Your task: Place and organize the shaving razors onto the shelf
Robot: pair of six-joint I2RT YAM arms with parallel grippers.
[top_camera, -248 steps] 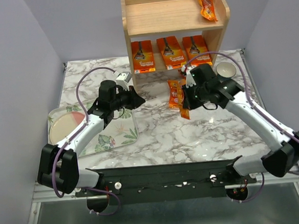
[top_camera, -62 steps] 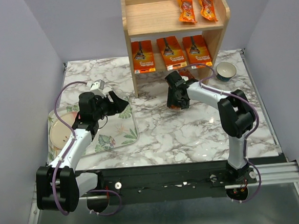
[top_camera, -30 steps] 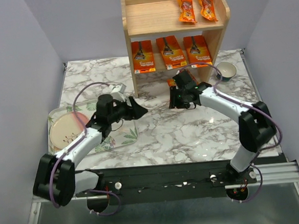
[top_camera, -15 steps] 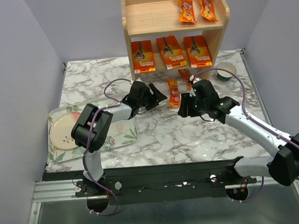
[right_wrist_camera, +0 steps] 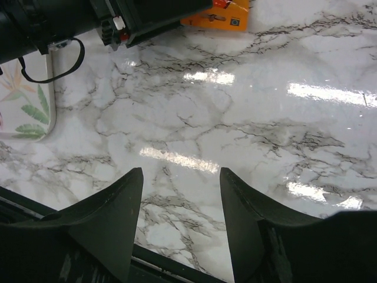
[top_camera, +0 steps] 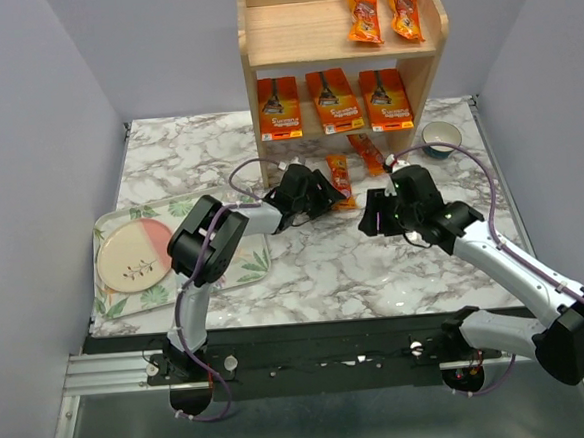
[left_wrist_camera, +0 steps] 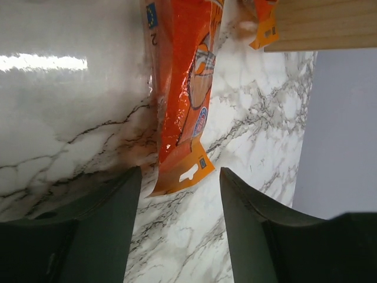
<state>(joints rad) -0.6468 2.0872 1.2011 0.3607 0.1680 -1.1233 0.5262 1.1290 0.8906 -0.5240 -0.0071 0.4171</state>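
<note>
The wooden shelf point(top_camera: 259, 36) holds two narrow orange razor packs point(top_camera: 363, 14) on its top tier and three wide orange cards point(top_camera: 335, 101) on the lower tier. Two more narrow packs lie on the marble in front: one point(top_camera: 339, 179) just ahead of my left gripper point(top_camera: 323, 192), the other point(top_camera: 368, 154) closer to the shelf. In the left wrist view my left gripper point(left_wrist_camera: 181, 172) is open, and the hang-tab end of the near pack point(left_wrist_camera: 182, 94) reaches its fingertips. My right gripper point(top_camera: 374, 219) hovers open over bare marble, empty point(right_wrist_camera: 181, 172).
A leaf-print tray point(top_camera: 250, 267) with a pink and cream plate point(top_camera: 132, 258) sits at the left. A small bowl point(top_camera: 440, 138) stands right of the shelf. The left arm's wrist point(right_wrist_camera: 118, 17) shows at the top of the right wrist view.
My left gripper has reached further right up to the near pack, its jaws much wider. My right arm has drawn back toward the near right, away from the packs.
</note>
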